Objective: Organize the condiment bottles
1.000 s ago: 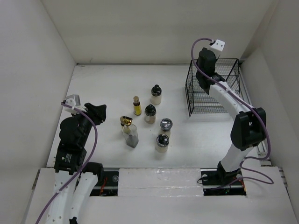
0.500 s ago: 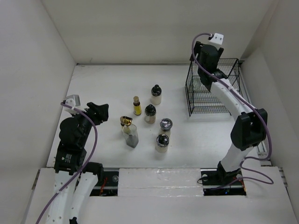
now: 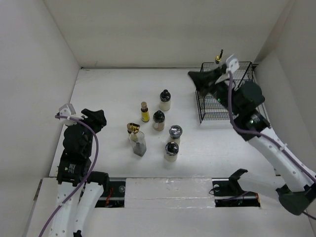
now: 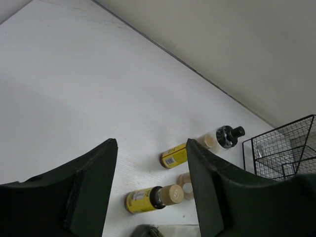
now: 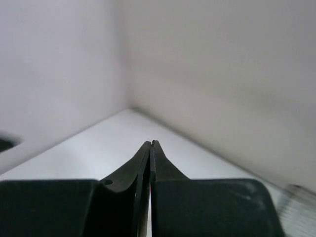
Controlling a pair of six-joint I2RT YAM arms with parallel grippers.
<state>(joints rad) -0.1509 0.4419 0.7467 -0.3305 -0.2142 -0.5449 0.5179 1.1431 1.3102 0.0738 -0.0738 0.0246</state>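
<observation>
Change since half a second ago is mostly on the right. The right gripper (image 5: 151, 148) has swung up and away from the black wire basket (image 3: 201, 101) and now sits high near its left rear corner, pointing left. Its fingers are pressed tight together with nothing between them.

With that arm out of the way, a gold spout (image 3: 218, 56) pokes up at the basket's far edge; can't make out the rest of that bottle.

The left gripper (image 4: 150, 144) has drifted a bit left, fingers spread wide and empty, above the table (image 3: 108, 89).

Nothing in the middle group budged:
- yellow bottle (image 3: 144, 112)
- black-capped jar (image 3: 165, 100)
- dark-lidded jar (image 3: 158, 120)
- silvery-lidded jar (image 3: 175, 132)
- second silvery-lidded jar (image 3: 171, 149)
- glass cruet (image 3: 137, 140)
</observation>
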